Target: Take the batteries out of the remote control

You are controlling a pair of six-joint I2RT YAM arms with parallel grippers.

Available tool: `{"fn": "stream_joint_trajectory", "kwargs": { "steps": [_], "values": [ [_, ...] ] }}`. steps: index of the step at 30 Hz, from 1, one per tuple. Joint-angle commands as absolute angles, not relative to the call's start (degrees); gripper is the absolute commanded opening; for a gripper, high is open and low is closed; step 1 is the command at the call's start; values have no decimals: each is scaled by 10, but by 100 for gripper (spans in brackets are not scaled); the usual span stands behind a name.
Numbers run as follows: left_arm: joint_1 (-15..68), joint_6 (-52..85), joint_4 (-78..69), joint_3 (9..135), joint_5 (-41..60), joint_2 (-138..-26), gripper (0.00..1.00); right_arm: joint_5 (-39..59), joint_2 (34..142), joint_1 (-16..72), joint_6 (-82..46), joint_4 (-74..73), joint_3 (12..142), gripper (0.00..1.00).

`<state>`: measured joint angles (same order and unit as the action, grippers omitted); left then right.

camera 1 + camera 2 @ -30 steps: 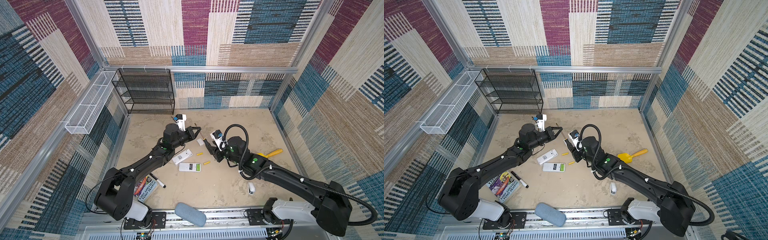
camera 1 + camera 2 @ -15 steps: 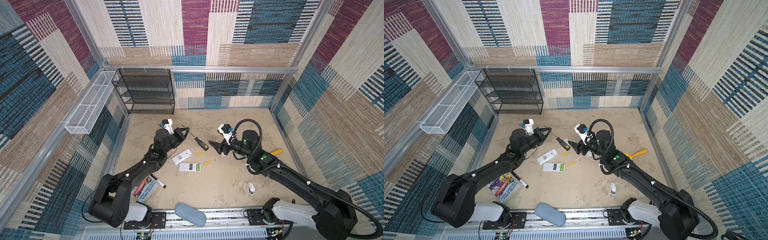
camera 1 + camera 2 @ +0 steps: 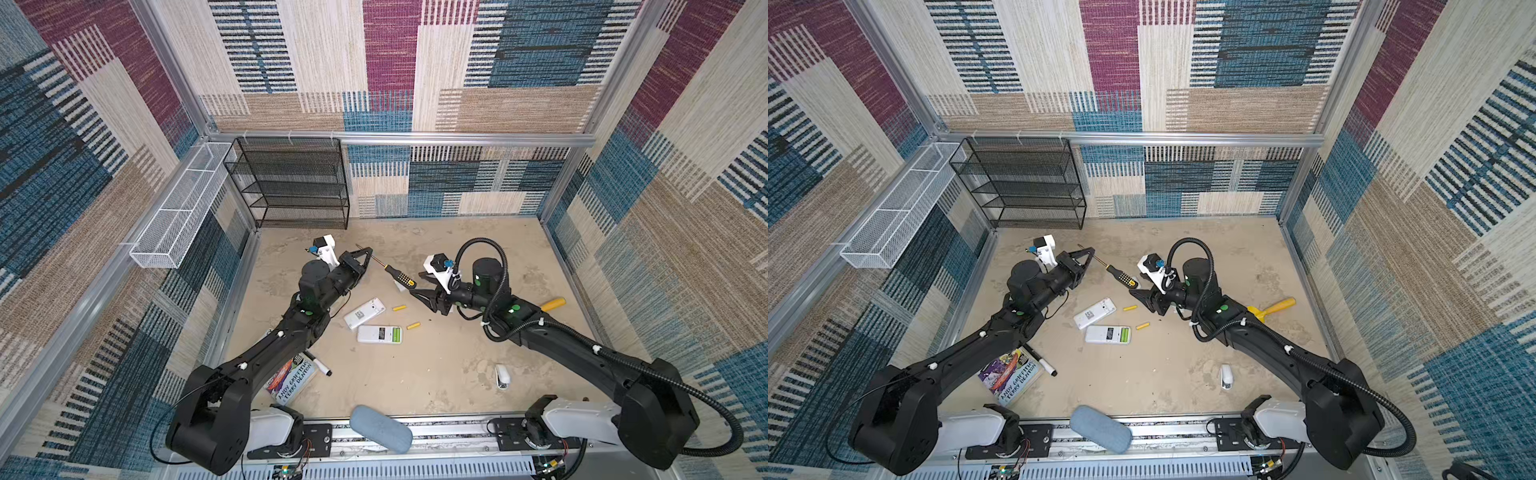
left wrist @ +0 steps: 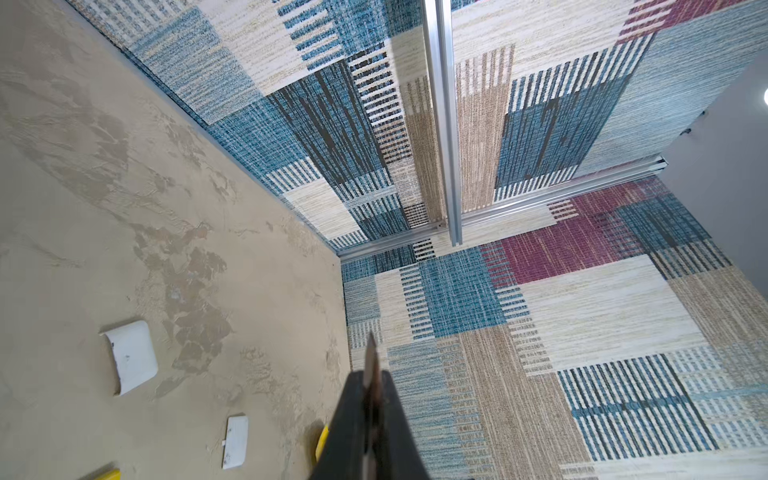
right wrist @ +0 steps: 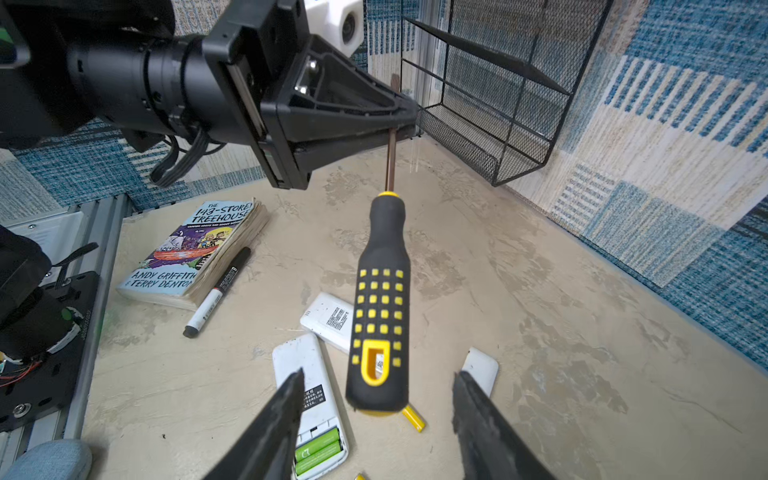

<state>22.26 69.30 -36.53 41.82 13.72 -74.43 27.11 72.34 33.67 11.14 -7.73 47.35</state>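
Observation:
A white remote control [image 3: 376,334] [image 5: 305,370] lies back up on the floor with two green batteries [image 5: 318,451] [image 3: 1125,335] in its uncovered bay. Two yellow batteries [image 3: 399,308] [image 3: 413,326] lie loose beside it. A second white remote control [image 3: 365,312] lies next to it. My left gripper [image 3: 365,252] [image 4: 371,376] is shut on the metal shaft of a black-and-yellow screwdriver [image 3: 400,279] [image 5: 380,307], held above the floor. My right gripper [image 3: 415,284] [image 5: 378,376] is open, its fingers on either side of the handle's end without touching it.
Two white battery covers [image 4: 131,357] [image 4: 235,442] lie on the floor. A book [image 3: 291,376] and a marker [image 3: 321,366] sit at the front left. A black wire shelf [image 3: 291,183] stands at the back, a yellow scoop [image 3: 552,304] at the right.
The two arms have drawn apart. My left gripper moved left with the screwdriver's shaft in it. My right gripper opened a little wider.

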Motion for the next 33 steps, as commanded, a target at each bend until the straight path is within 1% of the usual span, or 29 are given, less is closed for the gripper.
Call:
{"fn": "stream_joint_trajectory", "kwargs": {
  "steps": [1,10,18,27,29,33],
  "values": [
    [222,708,-401,417,138,-742,0,294,732,341,102,-105,483,55],
    [222,716,-404,417,141,-742,0,272,766,348,103,-111,510,46],
    [222,722,-411,414,142,-744,0,273,788,349,111,-105,534,36],
    [222,724,-415,411,142,-744,0,273,810,354,126,-79,553,35],
    [222,726,-415,411,142,-745,0,270,813,356,127,-78,553,32],
    [222,729,-417,408,140,-745,0,264,818,359,135,-65,559,30]
  ]
}}
